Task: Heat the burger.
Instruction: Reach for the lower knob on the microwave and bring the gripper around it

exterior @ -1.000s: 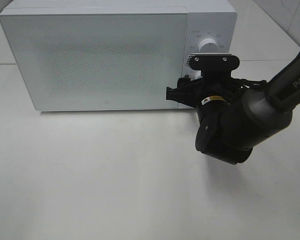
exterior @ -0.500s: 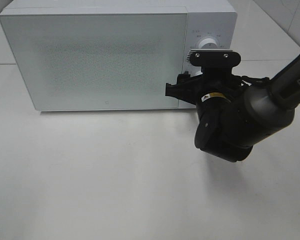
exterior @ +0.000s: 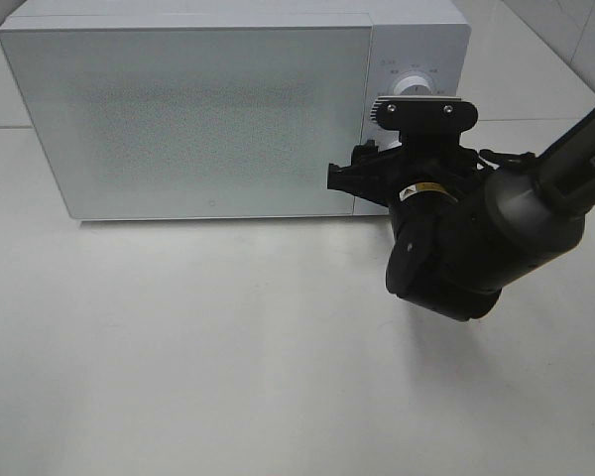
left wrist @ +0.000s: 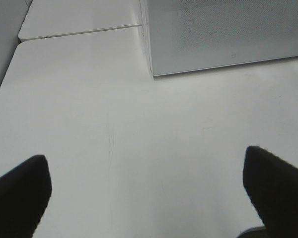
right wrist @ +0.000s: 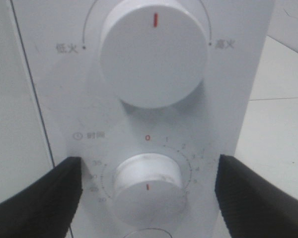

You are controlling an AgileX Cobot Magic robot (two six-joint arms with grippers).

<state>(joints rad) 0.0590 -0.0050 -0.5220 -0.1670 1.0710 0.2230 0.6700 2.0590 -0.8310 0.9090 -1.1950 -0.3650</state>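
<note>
Open across surface (exterior: pixel 178 347) before microwave (exterior: pixel 421 45); blocked beyond by its shut door (exterior: pixel 188 119). Around lower dial (right wrist: pixel 146 179), seemingly clear gaps inside spread right end effector (right wrist: pixel 148 198).

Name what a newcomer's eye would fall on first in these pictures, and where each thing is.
The big white microwave at the back of the table, door shut, dominates. The bulky black right arm comes next, its open end effector poised at the control panel with a finger either side of the timer knob, below the larger power knob.
</note>
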